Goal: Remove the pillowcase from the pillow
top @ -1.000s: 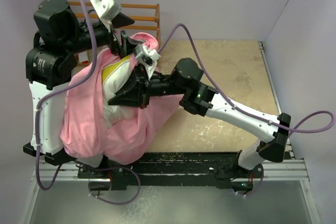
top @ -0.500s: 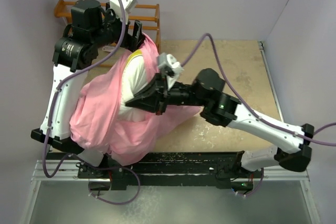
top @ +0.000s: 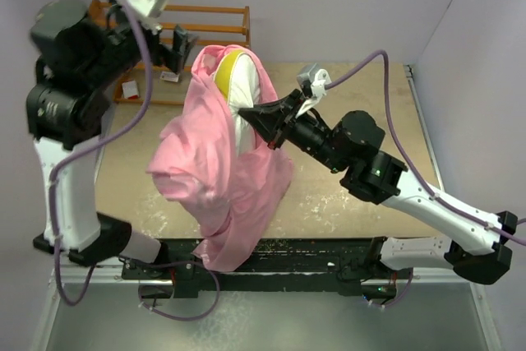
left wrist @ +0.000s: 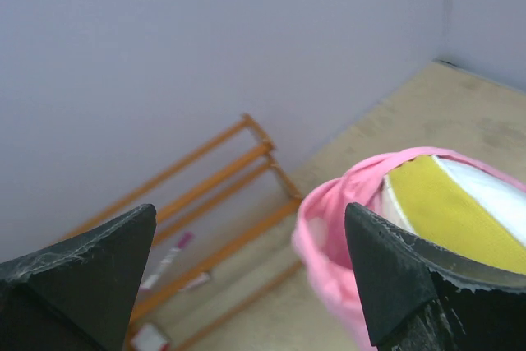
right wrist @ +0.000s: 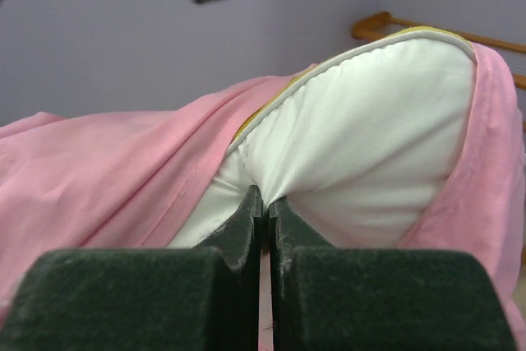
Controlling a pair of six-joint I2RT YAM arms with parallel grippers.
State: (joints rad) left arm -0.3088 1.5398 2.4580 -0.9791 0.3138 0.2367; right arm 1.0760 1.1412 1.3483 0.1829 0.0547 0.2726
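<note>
The pink satin pillowcase point(top: 218, 174) hangs bunched around the cream-white pillow point(top: 245, 92), whose top corner with the yellow-green band point(top: 229, 64) sticks out. My right gripper point(top: 255, 117) is shut on the white pillow fabric and holds the pillow up above the table. In the right wrist view the gripper point(right wrist: 265, 195) pinches a fold of the pillow point(right wrist: 362, 145), with the pillowcase point(right wrist: 107, 178) draped on both sides. My left gripper point(top: 182, 43) is open and empty, just left of the pillow's top. In the left wrist view the gripper point(left wrist: 251, 211) frames the pillowcase rim point(left wrist: 329, 228) and the pillow's yellow band point(left wrist: 444, 203).
A wooden rack point(top: 215, 22) stands against the back wall behind the left gripper, and it shows in the left wrist view point(left wrist: 205, 195). Small packets point(top: 131, 89) lie by it. The tan table point(top: 370, 96) is walled at back and right.
My left gripper has drawn back to the left. My right arm has moved the pillow rightward; the pillowcase has slid lower and more pillow shows.
</note>
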